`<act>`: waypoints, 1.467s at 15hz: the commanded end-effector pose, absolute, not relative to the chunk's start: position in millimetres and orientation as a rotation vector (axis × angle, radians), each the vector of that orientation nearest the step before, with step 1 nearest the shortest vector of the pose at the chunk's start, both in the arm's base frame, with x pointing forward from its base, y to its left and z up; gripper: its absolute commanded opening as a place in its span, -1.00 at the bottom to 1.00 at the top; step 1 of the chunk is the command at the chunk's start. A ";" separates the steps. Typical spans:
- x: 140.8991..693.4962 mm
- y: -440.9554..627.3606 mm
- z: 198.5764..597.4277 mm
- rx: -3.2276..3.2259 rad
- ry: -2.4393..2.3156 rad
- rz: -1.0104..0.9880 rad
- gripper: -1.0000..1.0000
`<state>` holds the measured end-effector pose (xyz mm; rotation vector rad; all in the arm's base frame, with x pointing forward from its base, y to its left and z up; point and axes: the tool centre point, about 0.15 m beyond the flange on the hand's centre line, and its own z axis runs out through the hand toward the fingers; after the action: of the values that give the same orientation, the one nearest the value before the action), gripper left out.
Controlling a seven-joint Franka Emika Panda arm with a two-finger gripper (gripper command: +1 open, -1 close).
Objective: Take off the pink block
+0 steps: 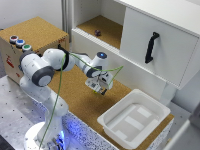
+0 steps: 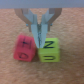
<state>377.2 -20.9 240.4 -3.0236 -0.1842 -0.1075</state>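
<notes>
A cork-topped table point(image 1: 75, 97) sits below white cabinets point(image 1: 160, 45), with a white bin point(image 1: 134, 119) nearby. The gripper point(image 2: 39, 35) hangs over where the pink block point(image 2: 23, 48) sits near a green block point(image 2: 49, 51). Its fingers look nearly closed, holding nothing. Blur softens the fingertips.

I see a cork-topped bench point(image 1: 75, 97) on a perforated metal floor plate point(image 1: 12, 107). White cabinet point(image 1: 150, 45) along the bench's far edge, with a black handle point(image 1: 151, 47) on its door and an open cork-lined shelf point(image 1: 107, 27). Empty white tray point(image 1: 134, 117) at the bench's corner toward the exterior view's right. Cork box point(image 1: 37, 35) with coloured buttons point(image 1: 20, 43) at the opposite corner. Pale wall point(image 1: 20, 10) behind.
</notes>
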 end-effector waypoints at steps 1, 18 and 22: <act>322.7 42.7 267.9 -2.961 -0.288 0.032 -1.00; 319.0 32.2 274.7 -2.992 -0.219 -0.022 1.00; 319.0 32.2 274.7 -2.992 -0.219 -0.022 1.00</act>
<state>329.2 34.4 274.4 -2.9584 -0.2378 0.0220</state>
